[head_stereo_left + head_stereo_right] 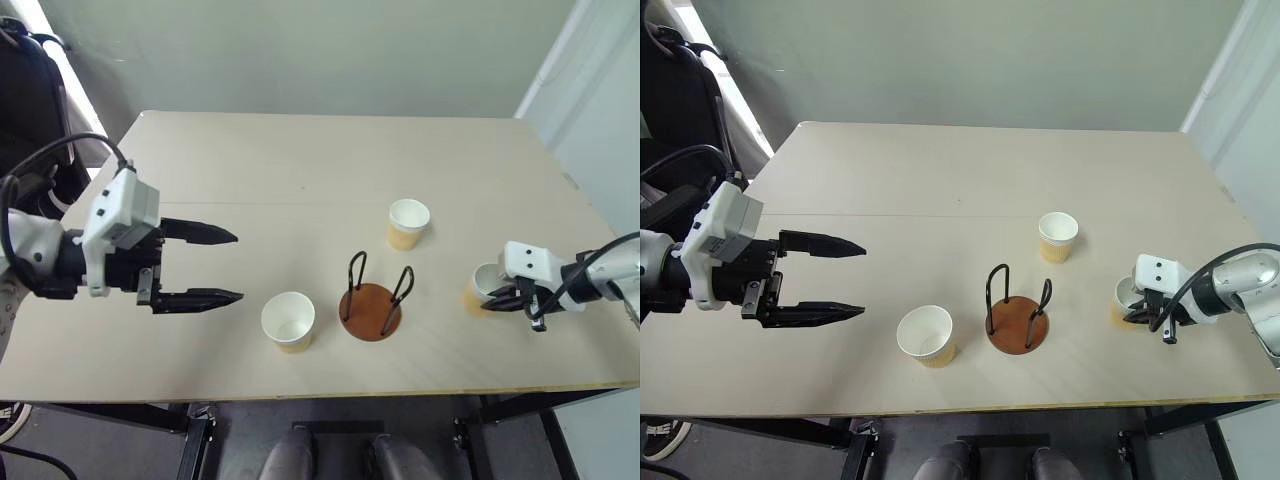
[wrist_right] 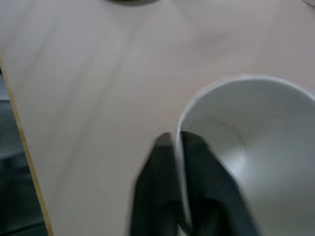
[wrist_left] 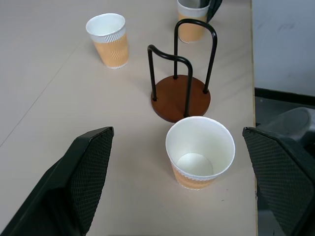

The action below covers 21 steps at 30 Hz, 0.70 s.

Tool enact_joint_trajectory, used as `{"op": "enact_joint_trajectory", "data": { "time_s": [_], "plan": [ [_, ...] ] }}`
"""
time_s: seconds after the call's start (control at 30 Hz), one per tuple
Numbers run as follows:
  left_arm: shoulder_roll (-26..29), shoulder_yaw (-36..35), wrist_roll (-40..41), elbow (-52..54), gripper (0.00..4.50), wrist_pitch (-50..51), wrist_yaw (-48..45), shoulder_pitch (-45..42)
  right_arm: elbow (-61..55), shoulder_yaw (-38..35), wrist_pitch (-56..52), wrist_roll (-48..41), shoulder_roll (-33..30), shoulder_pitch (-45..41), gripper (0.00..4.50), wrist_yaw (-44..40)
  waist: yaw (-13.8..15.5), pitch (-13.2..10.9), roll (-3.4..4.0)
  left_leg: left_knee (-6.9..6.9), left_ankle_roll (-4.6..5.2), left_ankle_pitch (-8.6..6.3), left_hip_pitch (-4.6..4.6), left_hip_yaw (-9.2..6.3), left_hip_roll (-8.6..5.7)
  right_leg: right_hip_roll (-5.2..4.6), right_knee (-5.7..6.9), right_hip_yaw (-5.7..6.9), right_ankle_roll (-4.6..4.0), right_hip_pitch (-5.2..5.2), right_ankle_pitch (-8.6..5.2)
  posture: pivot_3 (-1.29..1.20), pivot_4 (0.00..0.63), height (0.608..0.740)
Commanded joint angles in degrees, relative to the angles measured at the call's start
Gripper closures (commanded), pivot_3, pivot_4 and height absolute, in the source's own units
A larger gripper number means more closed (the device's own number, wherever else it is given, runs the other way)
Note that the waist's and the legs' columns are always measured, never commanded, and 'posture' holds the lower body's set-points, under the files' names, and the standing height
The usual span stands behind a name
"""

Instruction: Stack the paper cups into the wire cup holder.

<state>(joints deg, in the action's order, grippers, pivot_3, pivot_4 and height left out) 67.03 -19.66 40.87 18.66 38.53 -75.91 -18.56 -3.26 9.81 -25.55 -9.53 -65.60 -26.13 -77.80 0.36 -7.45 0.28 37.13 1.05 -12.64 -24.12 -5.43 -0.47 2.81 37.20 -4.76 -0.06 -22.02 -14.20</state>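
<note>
Three paper cups stand upright on the table. One cup is near the front edge, just left of the wire cup holder, a brown disc with black wire loops. A second cup stands behind the holder. The third cup is at the right, and my right gripper is shut on its rim, one finger inside and one outside. My left gripper hovers open left of the front cup, fingers spread wide, nothing between them.
The pale table has its front edge close to the front cup and the holder. A dark chair stands off the table's left side. A pale wall runs along the right.
</note>
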Motion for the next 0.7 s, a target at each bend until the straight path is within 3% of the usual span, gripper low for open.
{"op": "enact_joint_trajectory", "data": {
  "time_s": [0.03,0.17,0.37,0.7],
  "plan": [
    [1.45,-2.61,-0.08,0.78,0.0,-1.03,0.02,0.32,-2.3,-4.17,0.08,-3.59,-1.46,-3.42,4.47,-3.22,-0.02,-0.01,0.01,0.0,0.0,0.0,0.0,0.0,0.0,0.0,0.0,0.0,0.0,-0.01,0.0,0.0,0.15,0.74],
    [1.77,-2.36,-0.59,0.01,0.0,-1.76,0.06,0.3,-6.06,-8.61,-2.83,-12.84,-0.54,-11.64,4.47,-7.43,-0.18,-0.05,0.08,-0.03,-0.03,0.02,-0.04,0.07,0.01,0.01,0.08,0.0,-0.09,-0.12,-0.05,0.0,0.15,0.74],
    [1.71,-1.37,-0.91,-0.89,0.0,-2.91,0.27,-0.15,-10.68,-7.18,-6.82,-21.64,6.08,-28.11,4.47,-9.18,-0.4,-0.02,0.03,-0.11,-0.08,0.04,-0.03,0.07,0.15,0.13,0.24,0.02,-0.31,-0.26,-0.18,0.0,0.15,0.74],
    [1.48,-2.26,-1.19,1.09,0.0,-3.01,0.76,2.84,-11.25,2.91,-2.91,-15.18,10.98,-28.35,4.47,-10.73,-0.34,0.0,0.0,-0.09,-0.18,0.06,-0.19,0.04,0.18,0.13,0.38,0.1,-0.4,-0.45,-0.23,0.0,0.15,0.74]
  ]
}}
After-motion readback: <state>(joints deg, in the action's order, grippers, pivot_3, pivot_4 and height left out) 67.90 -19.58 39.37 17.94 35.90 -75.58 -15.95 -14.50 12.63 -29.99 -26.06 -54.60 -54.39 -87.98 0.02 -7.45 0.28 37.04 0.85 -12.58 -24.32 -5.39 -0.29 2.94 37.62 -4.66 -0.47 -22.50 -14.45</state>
